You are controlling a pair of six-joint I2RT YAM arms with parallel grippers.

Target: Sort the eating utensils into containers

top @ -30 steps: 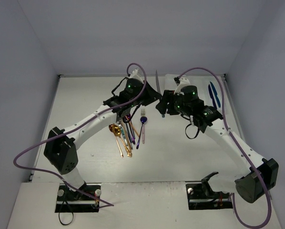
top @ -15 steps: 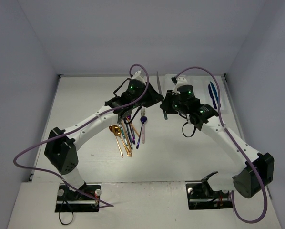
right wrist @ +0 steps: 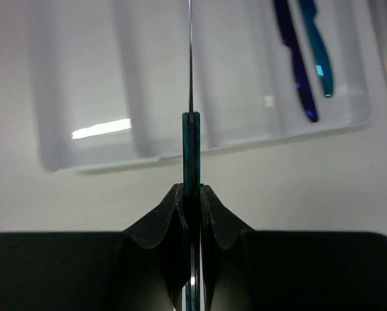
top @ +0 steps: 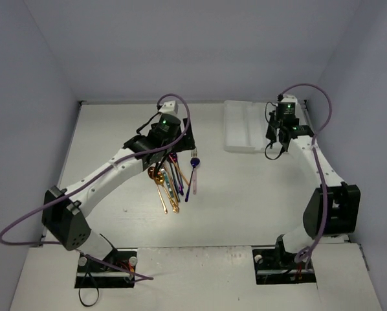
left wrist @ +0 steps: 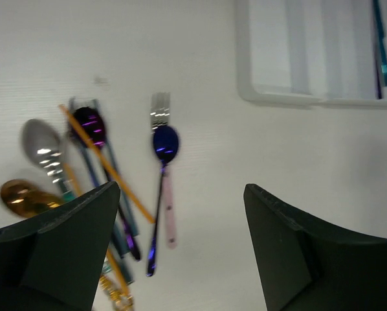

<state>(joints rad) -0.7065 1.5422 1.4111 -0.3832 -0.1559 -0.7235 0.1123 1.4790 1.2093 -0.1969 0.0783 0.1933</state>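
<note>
The eating utensils (top: 174, 178) lie in a loose pile on the table mid-left. My left gripper (left wrist: 180, 194) hangs open above them with nothing between its fingers. Below it I see a blue spoon (left wrist: 164, 144), a silver fork (left wrist: 160, 110), a purple spoon (left wrist: 90, 122), a silver spoon (left wrist: 39, 141) and a gold spoon (left wrist: 19, 197). The containers are the compartments of a white tray (top: 242, 129). My right gripper (right wrist: 191, 191) is shut on a teal-handled knife (right wrist: 191, 149), held edge-on above the tray (right wrist: 96, 155). A blue knife (right wrist: 296, 65) and a teal one (right wrist: 316, 48) lie in the right compartment.
The tray stands at the back right, close to the right wall, and my right arm (top: 310, 155) covers its right end. An orange stick (left wrist: 106, 165) lies slantwise across the pile. Bare table lies between pile and tray.
The grippers met mid-table on the knife. The right one shut on it, the left let go and drew back over the pile. The right arm swung right to the tray.
</note>
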